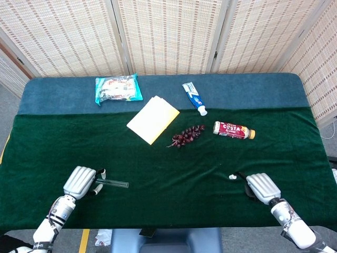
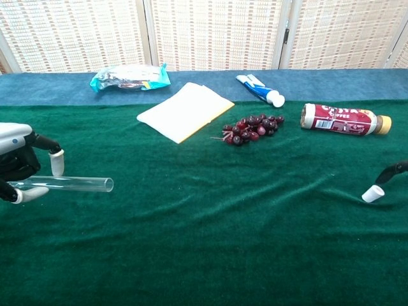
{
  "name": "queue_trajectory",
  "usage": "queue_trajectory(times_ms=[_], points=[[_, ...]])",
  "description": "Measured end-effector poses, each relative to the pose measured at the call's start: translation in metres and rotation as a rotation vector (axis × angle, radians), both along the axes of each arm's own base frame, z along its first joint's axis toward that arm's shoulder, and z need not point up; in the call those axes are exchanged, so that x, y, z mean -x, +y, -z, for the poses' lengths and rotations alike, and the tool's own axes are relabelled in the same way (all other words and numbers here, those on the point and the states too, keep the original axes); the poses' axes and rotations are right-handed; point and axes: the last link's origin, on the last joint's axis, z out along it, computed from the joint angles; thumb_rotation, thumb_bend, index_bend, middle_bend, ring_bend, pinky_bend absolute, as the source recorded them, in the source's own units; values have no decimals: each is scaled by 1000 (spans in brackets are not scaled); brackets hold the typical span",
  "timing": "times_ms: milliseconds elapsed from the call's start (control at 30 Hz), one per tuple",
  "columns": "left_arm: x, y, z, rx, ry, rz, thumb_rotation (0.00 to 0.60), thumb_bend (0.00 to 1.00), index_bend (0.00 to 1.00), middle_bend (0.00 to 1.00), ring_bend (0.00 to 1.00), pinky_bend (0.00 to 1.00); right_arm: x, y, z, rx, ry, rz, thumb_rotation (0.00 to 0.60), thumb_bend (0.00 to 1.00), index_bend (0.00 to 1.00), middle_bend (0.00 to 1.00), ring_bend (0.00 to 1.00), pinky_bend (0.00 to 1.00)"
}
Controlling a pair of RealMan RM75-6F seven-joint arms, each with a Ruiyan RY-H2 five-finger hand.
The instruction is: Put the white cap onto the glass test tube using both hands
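The glass test tube (image 2: 71,185) lies level just above the green cloth, its open end pointing right. My left hand (image 2: 16,169) pinches its left end between thumb and a finger; the head view shows the same hand (image 1: 80,182) and tube (image 1: 114,183) near the front left edge. The small white cap (image 2: 372,194) sits tilted at the tip of a black finger of my right hand (image 1: 261,187), which holds it low over the cloth at the front right. In the head view the cap (image 1: 231,177) shows just left of that hand. Tube and cap are far apart.
Farther back lie a cluster of dark grapes (image 1: 187,135), a yellow-white notepad (image 1: 152,119), a toothpaste tube (image 1: 194,97), a red drink bottle (image 1: 233,129) and a snack packet (image 1: 118,88). The green cloth (image 1: 174,179) stretches between the hands.
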Motion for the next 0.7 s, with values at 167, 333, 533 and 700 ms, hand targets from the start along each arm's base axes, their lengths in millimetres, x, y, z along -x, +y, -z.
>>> queue_trajectory(times_ms=[167,333,533,700], points=[[1,1,-2,-5,-8,-6,600,458,643,952,919,862,-8,1,-11,63,-33,-50,600,954,207,895,1000,984],[2,1,-2,-5,-9,-10,600,458,643,952,919,862,-9,-4,-21,130,-2,-90,600,666,275,899,1000,984],[2,1,-2,-1,-11,-9,600,458,642,952,921,862,-11,-12,-24,172,118,-167,600,331,334,951,1000,1000],[4,0,-2,-2,-6,-14,600,459,642,952,921,862,-11,-17,-19,168,191,-183,600,245,343,956,1000,1000]])
